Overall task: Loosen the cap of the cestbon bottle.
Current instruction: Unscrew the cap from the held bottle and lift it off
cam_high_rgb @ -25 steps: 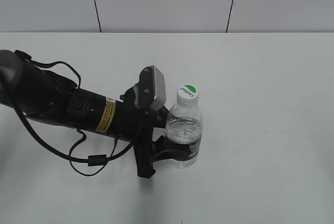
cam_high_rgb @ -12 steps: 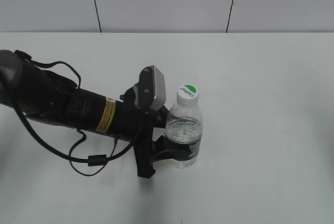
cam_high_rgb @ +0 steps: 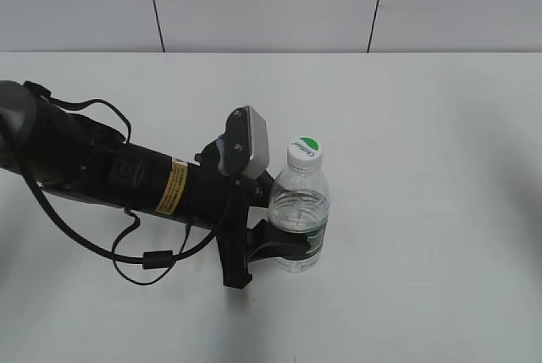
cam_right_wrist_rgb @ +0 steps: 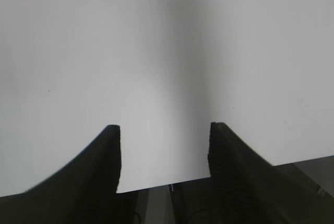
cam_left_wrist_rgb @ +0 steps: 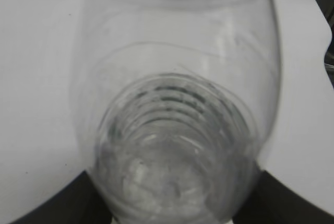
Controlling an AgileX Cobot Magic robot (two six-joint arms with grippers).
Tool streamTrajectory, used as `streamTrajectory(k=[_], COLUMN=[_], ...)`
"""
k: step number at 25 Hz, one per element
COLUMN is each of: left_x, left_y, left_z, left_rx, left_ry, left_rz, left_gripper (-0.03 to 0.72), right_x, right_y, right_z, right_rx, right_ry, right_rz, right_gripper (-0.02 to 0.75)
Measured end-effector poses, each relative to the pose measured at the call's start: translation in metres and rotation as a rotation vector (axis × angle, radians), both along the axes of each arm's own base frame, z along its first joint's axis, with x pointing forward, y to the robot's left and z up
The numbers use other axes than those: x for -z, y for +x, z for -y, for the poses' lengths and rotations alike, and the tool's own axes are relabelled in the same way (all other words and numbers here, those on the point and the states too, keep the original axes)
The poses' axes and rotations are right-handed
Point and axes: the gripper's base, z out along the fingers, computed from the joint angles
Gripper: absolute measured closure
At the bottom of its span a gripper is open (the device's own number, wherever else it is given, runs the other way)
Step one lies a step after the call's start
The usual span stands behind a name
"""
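Observation:
The cestbon bottle (cam_high_rgb: pixel 298 211) stands upright on the white table, clear and ribbed, with a dark green label band low on its body. Its white cap (cam_high_rgb: pixel 305 151) with a green half-circle is on top. My left gripper (cam_high_rgb: pixel 284 244) is shut on the bottle's lower body from the left. In the left wrist view the bottle (cam_left_wrist_rgb: pixel 177 130) fills the frame between the dark jaws. My right gripper (cam_right_wrist_rgb: pixel 164 130) is open and empty over bare table; it does not show in the exterior view.
The white table (cam_high_rgb: pixel 423 126) runs back to a grey panelled wall. The left arm and its black cables (cam_high_rgb: pixel 127 185) lie across the table's left side. In the right wrist view the table's edge (cam_right_wrist_rgb: pixel 156 185) lies below the jaws.

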Motion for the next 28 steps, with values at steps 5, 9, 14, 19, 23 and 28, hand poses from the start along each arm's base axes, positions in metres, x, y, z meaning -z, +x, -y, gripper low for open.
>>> streamTrajectory(k=[5, 9, 14, 19, 23, 28], left_x=[0.0, 0.0, 0.0, 0.0, 0.0, 0.0], left_y=[0.0, 0.0, 0.0, 0.0, 0.0, 0.0], left_z=[0.0, 0.0, 0.0, 0.0, 0.0, 0.0], left_rx=[0.0, -0.001, -0.001, -0.001, -0.002, -0.002], left_ry=[0.0, 0.0, 0.0, 0.0, -0.001, -0.001], left_rz=[0.0, 0.0, 0.0, 0.0, 0.0, 0.0], left_gripper=[0.315, 0.316, 0.316, 0.316, 0.316, 0.316], right_x=[0.001, 0.003, 0.005, 0.006, 0.004, 0.008], right_y=[0.034, 0.049, 0.052, 0.045, 0.042, 0.042], right_z=[-0.006, -0.021, -0.061, -0.121, -0.163, -0.202], right_rx=[-0.018, -0.077, -0.222, -0.429, -0.553, -0.642], right_ry=[0.042, 0.156, 0.184, 0.178, 0.179, 0.148], right_rz=[-0.031, -0.049, -0.069, -0.094, -0.098, -0.1], right_gripper=[0.357, 0.365, 0.365, 0.365, 0.365, 0.365])
